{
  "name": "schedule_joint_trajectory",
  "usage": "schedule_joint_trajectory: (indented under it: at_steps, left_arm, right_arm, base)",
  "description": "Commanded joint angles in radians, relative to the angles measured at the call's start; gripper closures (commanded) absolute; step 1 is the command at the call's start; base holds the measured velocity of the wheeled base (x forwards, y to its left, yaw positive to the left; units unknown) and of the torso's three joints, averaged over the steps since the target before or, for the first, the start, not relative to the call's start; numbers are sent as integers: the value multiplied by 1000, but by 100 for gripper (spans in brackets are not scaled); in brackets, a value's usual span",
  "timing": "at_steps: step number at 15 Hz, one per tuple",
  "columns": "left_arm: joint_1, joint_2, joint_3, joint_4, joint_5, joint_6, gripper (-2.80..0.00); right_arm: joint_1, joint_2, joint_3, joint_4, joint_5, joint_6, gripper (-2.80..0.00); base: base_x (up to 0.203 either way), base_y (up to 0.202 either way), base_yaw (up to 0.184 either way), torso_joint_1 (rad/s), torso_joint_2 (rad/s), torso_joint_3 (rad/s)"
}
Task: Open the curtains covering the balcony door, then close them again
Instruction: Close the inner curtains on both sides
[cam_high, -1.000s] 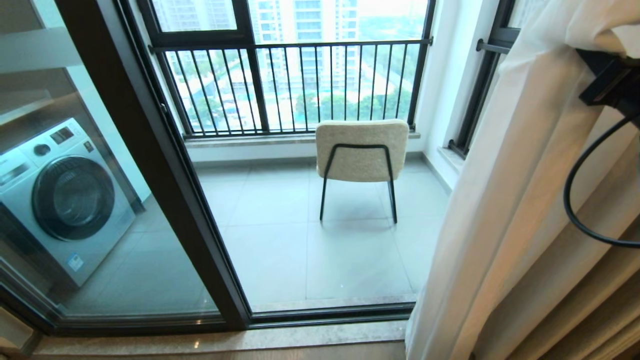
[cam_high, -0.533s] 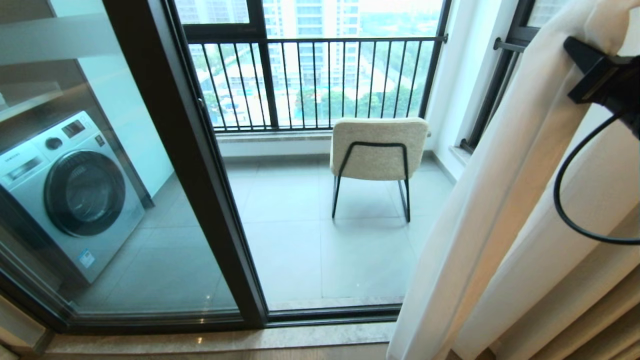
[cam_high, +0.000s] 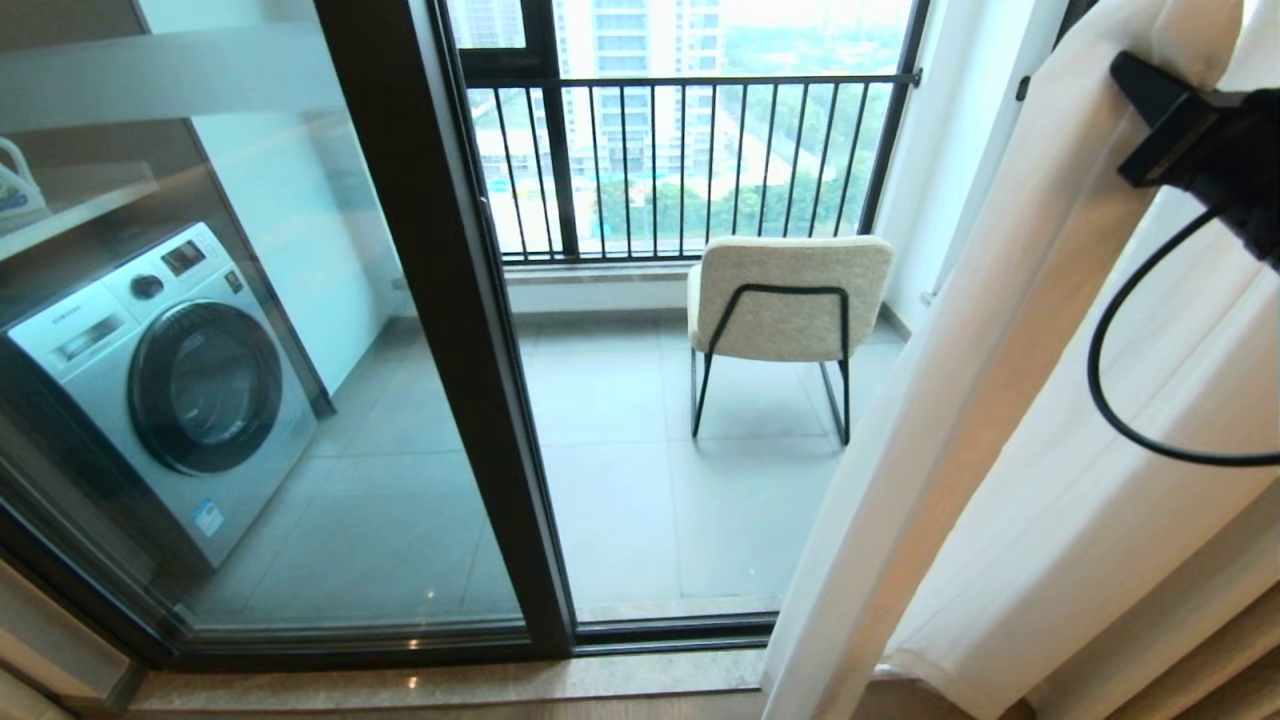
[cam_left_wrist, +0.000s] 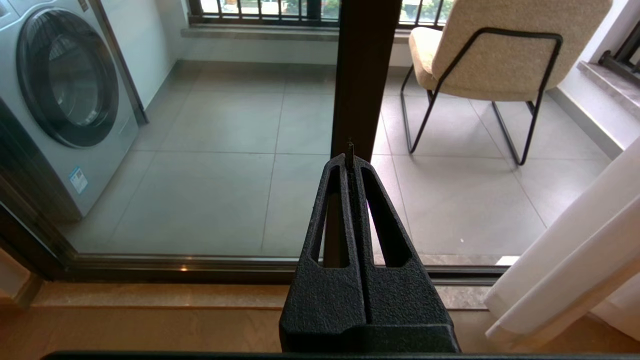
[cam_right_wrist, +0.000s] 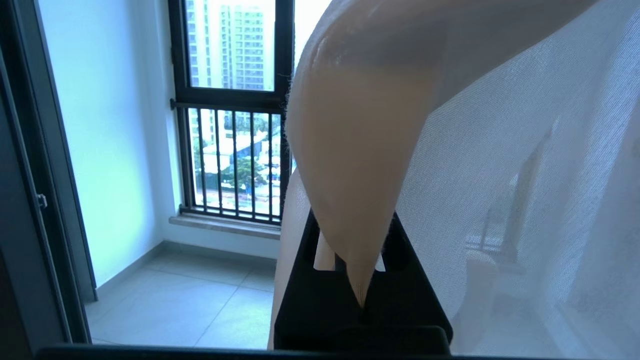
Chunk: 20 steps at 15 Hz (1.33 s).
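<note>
Sheer white curtains (cam_high: 1000, 420), bunched at right, clear of most of the balcony door (cam_high: 450, 330). Right gripper (cam_right_wrist: 361, 295), high at right, clamped on a curtain fold. Left gripper (cam_left_wrist: 351, 159), low and near, fingers pressed together, empty. Beyond the glass: cream chair (cam_high: 790, 300) centre, washing machine (cam_high: 170, 390) far left.

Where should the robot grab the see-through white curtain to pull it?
Probably on the sheer curtain's leading vertical edge, high up, coming from the room side. There the fabric bunches into a fold thin enough to pinch. The right pincer is shut on such a fold now; lower down the loose cloth would likely just swing.
</note>
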Motion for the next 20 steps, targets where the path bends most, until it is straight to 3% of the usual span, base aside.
schedule_joint_trajectory:
  at_steps: [1, 12, 20]
  left_arm:
    - [0, 0, 0, 0, 0, -1, 0]
    - [0, 0, 0, 0, 0, -1, 0]
    - [0, 0, 0, 0, 0, -1, 0]
  right_arm:
    - [1, 3, -2, -7, 1, 0, 0]
    - [16, -3, -1, -7, 1, -2, 0]
    - [16, -4, -2, -7, 1, -2, 0]
  base:
    - [0, 77, -5, 2, 2, 3]
    - [0, 6, -1, 1, 0, 0]
    - [0, 178, 0, 2, 2, 3]
